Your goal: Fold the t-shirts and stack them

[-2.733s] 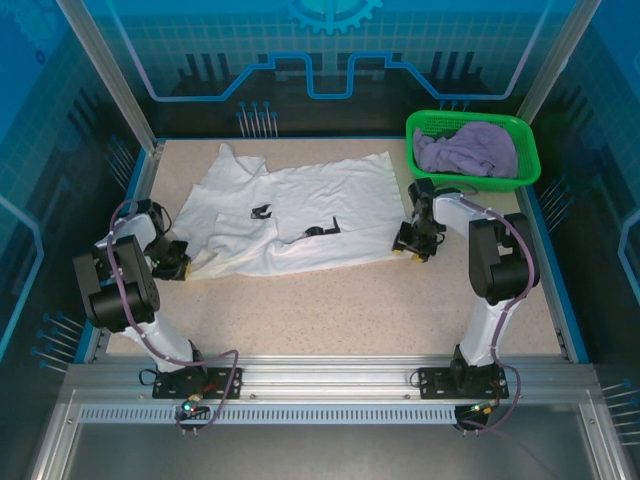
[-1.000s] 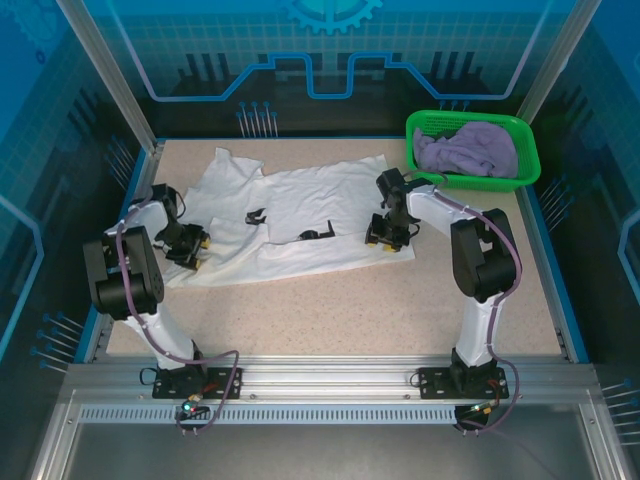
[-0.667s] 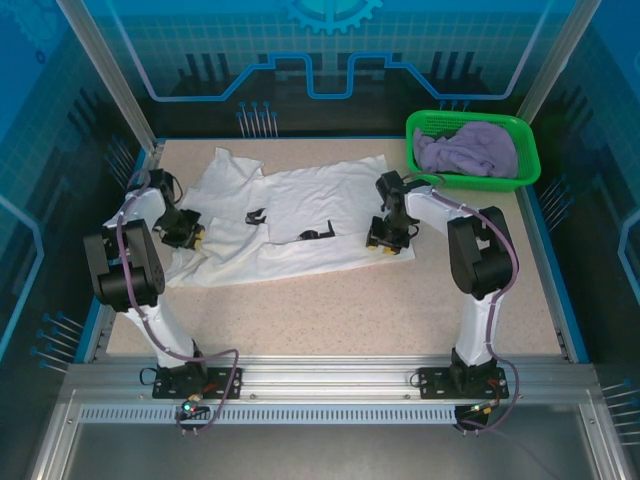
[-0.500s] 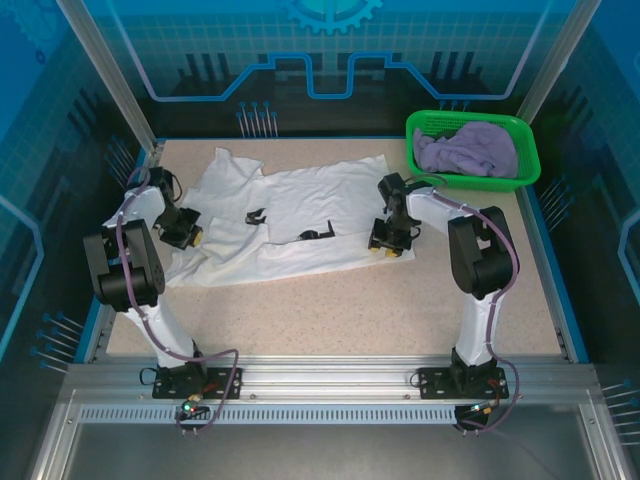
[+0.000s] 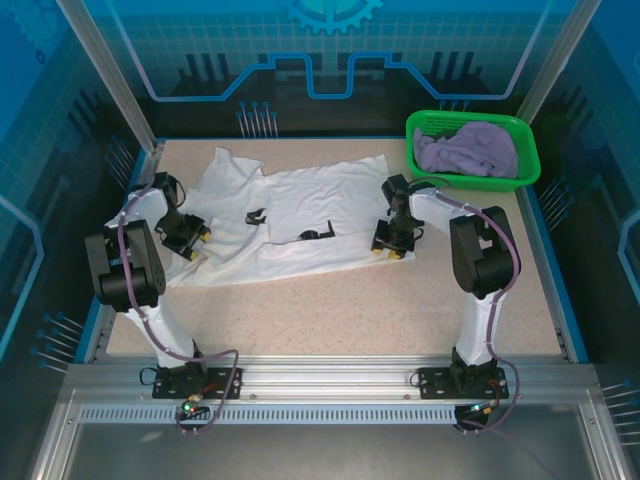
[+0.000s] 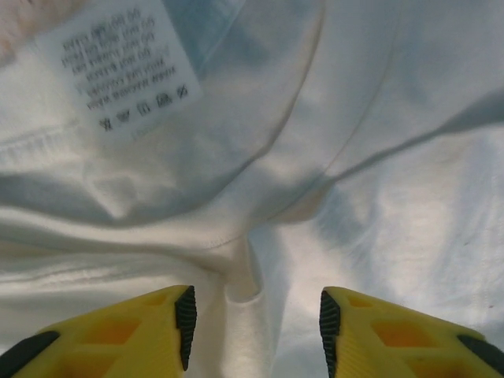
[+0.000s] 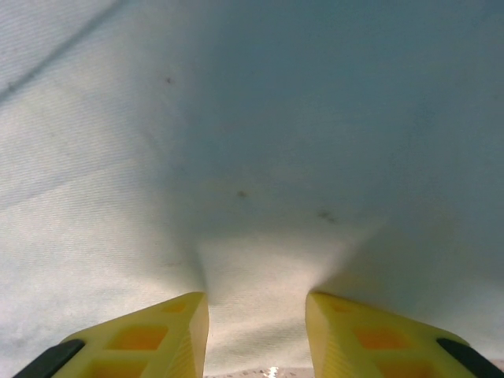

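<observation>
The white t-shirt [image 5: 310, 205] with small black prints [image 5: 320, 232] lies spread and wrinkled across the far half of the table. My left gripper [image 5: 189, 240] is down on its left side. In the left wrist view the left gripper [image 6: 256, 327] stands open astride a raised fold of the white t-shirt [image 6: 378, 157], near a care label [image 6: 118, 67]. My right gripper [image 5: 389, 247] sits at the shirt's lower right edge. In the right wrist view the right gripper [image 7: 256, 331] is open, with flat cloth of the white t-shirt [image 7: 252, 118] between its fingers. The lavender t-shirt [image 5: 467, 148] is crumpled in the basket.
The green mesh basket [image 5: 470, 182] stands at the far right corner, just behind the right arm. Bare speckled table [image 5: 330, 310] stretches from the shirt to the arm bases. Blue walls close in the table on three sides.
The left gripper went a little away from me and to the right over the shirt. The right gripper slid slightly left. The shirt barely shifted.
</observation>
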Tool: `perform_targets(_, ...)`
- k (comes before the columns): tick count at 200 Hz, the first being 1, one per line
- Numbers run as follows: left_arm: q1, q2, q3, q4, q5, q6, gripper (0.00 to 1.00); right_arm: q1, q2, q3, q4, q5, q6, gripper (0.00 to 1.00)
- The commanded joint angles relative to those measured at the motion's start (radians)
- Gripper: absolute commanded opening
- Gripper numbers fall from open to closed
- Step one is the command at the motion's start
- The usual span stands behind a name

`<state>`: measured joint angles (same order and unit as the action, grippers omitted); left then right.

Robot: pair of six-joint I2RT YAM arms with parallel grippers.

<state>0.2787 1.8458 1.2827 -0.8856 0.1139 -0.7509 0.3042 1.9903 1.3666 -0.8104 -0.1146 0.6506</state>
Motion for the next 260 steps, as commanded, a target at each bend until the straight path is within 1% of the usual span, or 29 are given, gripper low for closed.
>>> perform_targets(1, -0.018, -0.009, -0.031, 0.004, 0.046, 0.011, 0.42, -0.018, -0.008, -0.017, -0.024, -0.002, -0.003, 0.40)
perform_targets(20, -0.028, 0.013, -0.030, 0.018, 0.051, 0.002, 0.30, -0.024, -0.005, -0.018, -0.027, -0.003, -0.003, 0.40)
perform_targets(46, -0.029, 0.024, -0.004, 0.027, 0.023, 0.017, 0.09, -0.050, -0.007, -0.037, -0.021, -0.010, 0.013, 0.40)
perform_targets(65, -0.033, 0.026, 0.046, 0.029, -0.028, 0.068, 0.04, -0.071, -0.007, -0.055, -0.022, -0.012, 0.024, 0.39)
perform_targets(87, -0.053, 0.028, 0.095, 0.055, -0.068, 0.139, 0.02, -0.088, -0.006, -0.071, -0.020, -0.017, 0.029, 0.39)
perform_targets(102, -0.082, 0.033, 0.123, 0.077, -0.093, 0.185, 0.03, -0.092, -0.013, -0.078, -0.015, -0.020, 0.029, 0.39)
perform_targets(106, -0.090, 0.035, 0.129, 0.084, -0.097, 0.195, 0.05, -0.093, -0.013, -0.080, -0.015, -0.023, 0.029, 0.39)
perform_targets(121, -0.122, 0.050, 0.151, 0.107, -0.103, 0.221, 0.20, -0.093, -0.011, -0.080, -0.013, -0.026, 0.029, 0.39)
perform_targets(137, -0.148, 0.079, 0.182, 0.105, -0.118, 0.224, 0.34, -0.093, -0.009, -0.077, -0.014, -0.032, 0.029, 0.39)
perform_targets(154, -0.159, 0.093, 0.218, 0.067, -0.159, 0.199, 0.40, -0.095, -0.011, -0.075, -0.018, -0.035, 0.030, 0.40)
perform_targets(163, -0.158, 0.075, 0.229, 0.027, -0.229, 0.169, 0.51, -0.094, -0.017, -0.074, -0.022, -0.035, 0.030, 0.40)
perform_targets(172, -0.150, 0.048, 0.242, -0.023, -0.293, 0.135, 0.59, -0.095, -0.027, -0.076, -0.021, -0.033, 0.030, 0.40)
perform_targets(184, -0.128, 0.006, 0.250, -0.089, -0.341, 0.086, 0.72, -0.094, -0.044, -0.080, -0.020, -0.030, 0.029, 0.40)
perform_targets(189, -0.117, -0.012, 0.246, -0.113, -0.350, 0.063, 0.75, -0.095, -0.052, -0.082, -0.017, -0.029, 0.029, 0.40)
perform_targets(200, -0.096, -0.064, 0.212, -0.131, -0.333, 0.026, 0.75, -0.095, -0.072, -0.090, -0.007, -0.028, 0.031, 0.41)
perform_targets(217, -0.088, -0.154, 0.124, -0.113, -0.288, -0.008, 0.69, -0.095, -0.103, -0.099, 0.015, -0.032, 0.038, 0.41)
perform_targets(224, -0.088, -0.185, 0.078, -0.092, -0.248, -0.020, 0.64, -0.095, -0.110, -0.100, 0.026, -0.038, 0.040, 0.41)
perform_targets(229, -0.088, -0.202, 0.044, -0.079, -0.218, -0.035, 0.58, -0.095, -0.112, -0.100, 0.032, -0.042, 0.039, 0.41)
perform_targets(238, -0.084, -0.227, -0.025, -0.038, -0.158, -0.067, 0.45, -0.095, -0.108, -0.096, 0.036, -0.044, 0.040, 0.41)
perform_targets(243, -0.080, -0.238, -0.067, -0.004, -0.120, -0.087, 0.41, -0.095, -0.102, -0.093, 0.034, -0.043, 0.041, 0.41)
perform_targets(260, -0.056, -0.252, -0.200, 0.121, 0.006, -0.146, 0.37, -0.097, -0.081, -0.084, 0.033, -0.046, 0.044, 0.41)
